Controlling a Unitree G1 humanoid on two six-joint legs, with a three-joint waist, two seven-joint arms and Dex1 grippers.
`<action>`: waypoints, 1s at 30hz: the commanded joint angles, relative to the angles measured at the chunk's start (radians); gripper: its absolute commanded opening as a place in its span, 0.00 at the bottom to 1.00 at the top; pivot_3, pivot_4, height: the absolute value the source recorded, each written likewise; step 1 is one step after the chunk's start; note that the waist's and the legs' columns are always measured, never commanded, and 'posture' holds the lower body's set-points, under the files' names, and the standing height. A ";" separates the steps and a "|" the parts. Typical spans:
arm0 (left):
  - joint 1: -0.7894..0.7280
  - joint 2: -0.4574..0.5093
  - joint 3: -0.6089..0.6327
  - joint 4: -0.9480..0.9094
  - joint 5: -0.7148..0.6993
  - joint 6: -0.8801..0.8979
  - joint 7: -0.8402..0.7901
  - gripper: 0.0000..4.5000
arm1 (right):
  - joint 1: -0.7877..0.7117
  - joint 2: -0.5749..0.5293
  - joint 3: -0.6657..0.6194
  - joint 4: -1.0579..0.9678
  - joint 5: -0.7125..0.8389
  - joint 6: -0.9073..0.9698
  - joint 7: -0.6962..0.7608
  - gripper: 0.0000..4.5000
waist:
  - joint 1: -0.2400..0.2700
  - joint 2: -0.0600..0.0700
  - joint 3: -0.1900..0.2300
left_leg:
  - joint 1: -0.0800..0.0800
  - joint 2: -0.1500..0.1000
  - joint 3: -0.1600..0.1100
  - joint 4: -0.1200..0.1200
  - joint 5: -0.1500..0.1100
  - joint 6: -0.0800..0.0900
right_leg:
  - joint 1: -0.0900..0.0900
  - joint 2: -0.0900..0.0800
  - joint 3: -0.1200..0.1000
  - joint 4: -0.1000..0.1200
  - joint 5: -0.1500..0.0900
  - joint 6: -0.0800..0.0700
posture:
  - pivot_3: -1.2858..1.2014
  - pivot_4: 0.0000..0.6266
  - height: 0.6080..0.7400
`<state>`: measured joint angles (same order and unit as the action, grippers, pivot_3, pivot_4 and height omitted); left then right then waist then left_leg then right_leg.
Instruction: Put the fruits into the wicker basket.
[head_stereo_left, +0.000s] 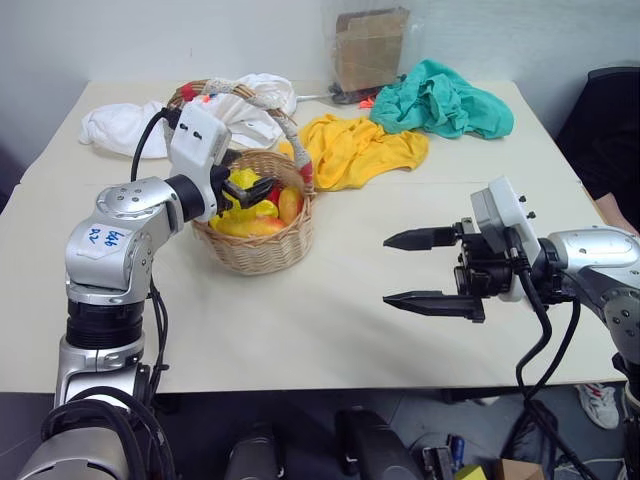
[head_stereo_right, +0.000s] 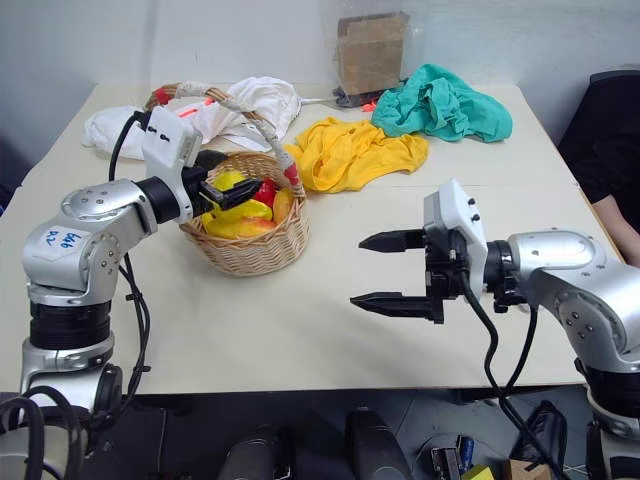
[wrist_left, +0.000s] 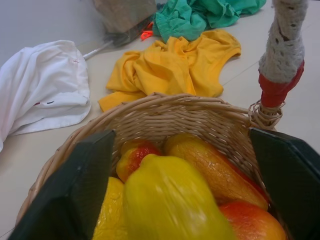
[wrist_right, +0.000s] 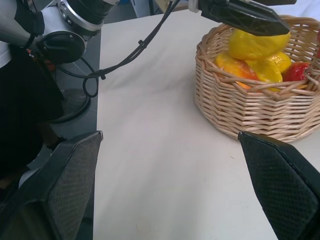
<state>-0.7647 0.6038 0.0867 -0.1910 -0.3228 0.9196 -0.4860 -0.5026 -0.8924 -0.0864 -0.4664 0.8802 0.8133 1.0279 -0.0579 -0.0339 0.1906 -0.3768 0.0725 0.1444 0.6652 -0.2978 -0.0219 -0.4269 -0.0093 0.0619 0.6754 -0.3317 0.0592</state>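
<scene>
Hovering over the basket (head_stereo_left: 262, 240), left hand (head_stereo_left: 255, 190) is spread, gripping nothing; the fruits (wrist_left: 170, 200) lie piled inside. Right hand (head_stereo_left: 425, 270) hangs spread and empty above the surface (head_stereo_left: 330, 330), well apart from the basket.

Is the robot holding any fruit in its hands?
No. The left gripper is open over the fruits in the round wicker basket; the right gripper is open, empty.
</scene>
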 joint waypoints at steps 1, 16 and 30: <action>0.018 0.040 0.101 -0.086 -0.085 0.038 -0.051 0.99 | -0.014 0.010 -0.056 -0.015 0.035 0.001 -0.033 1.00 | -0.001 0.000 0.000 | 0.000 0.000 0.000 0.000 0.000 0.000 | 0.000 0.000 0.000 0.000 0.000 0.000 | 0.52 0.24 1.00; 0.162 0.359 0.331 -0.281 -0.738 0.123 -0.621 0.99 | 0.262 -0.108 -0.370 0.155 -0.211 0.056 -0.344 1.00 | 0.003 -0.001 -0.001 | 0.002 -0.002 -0.002 0.000 0.000 0.000 | 0.003 -0.001 -0.001 -0.002 -0.001 -0.001 | 0.52 0.24 1.00; 0.115 0.327 0.154 -0.241 -0.648 -0.053 -0.618 0.99 | 0.194 0.172 -0.188 0.446 -0.440 -0.063 -0.572 1.00 | -0.027 -0.001 -0.001 | 0.004 0.000 0.001 -0.003 0.001 -0.003 | 0.002 0.002 0.001 -0.001 -0.001 -0.001 | 0.52 0.24 1.00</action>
<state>-0.6361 0.9189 0.2324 -0.4315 -0.9792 0.8909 -1.1050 -0.2941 -0.7278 -0.2756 -0.0494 0.4689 0.7934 0.4738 -0.0852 -0.0349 0.1901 -0.3729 0.0724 0.1450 0.6622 -0.2963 -0.0251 -0.4247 -0.0074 0.0629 0.6745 -0.3325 0.0579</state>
